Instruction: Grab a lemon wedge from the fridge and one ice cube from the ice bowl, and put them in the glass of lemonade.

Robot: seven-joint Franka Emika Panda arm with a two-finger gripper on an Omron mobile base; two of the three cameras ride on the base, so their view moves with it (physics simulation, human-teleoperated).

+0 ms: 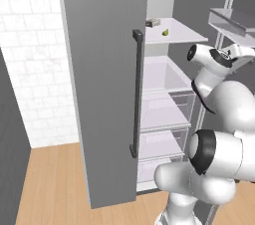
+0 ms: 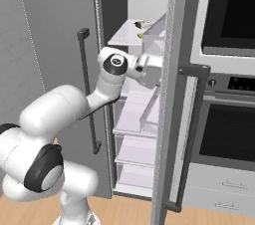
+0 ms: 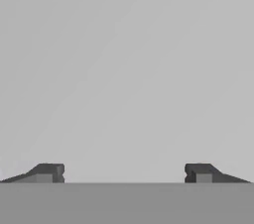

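My gripper (image 3: 124, 172) stands wide open with nothing between its two dark tips; ahead of them there is only a flat pale grey surface, too featureless to name.

The fridge (image 1: 107, 84) is open, its grey door with the long dark bar handle (image 1: 136, 92) swung out toward me, white shelves stacked inside. The lemon wedge (image 1: 165, 32) lies on the top shelf (image 1: 182, 32), a tiny yellow-green piece sitting just beside a tan boxy item (image 1: 153, 22) that is farther back and to the left in the left base view. From the right base view the lemon wedge (image 2: 140, 35) is a small yellow speck at the near edge of that same shelf.

My hand is outside the fridge opening at a level below that top shelf, so the lemon wedge is above my jaws and apart from them, not touched. To the right of the fridge stands the black wall oven (image 2: 230, 15).
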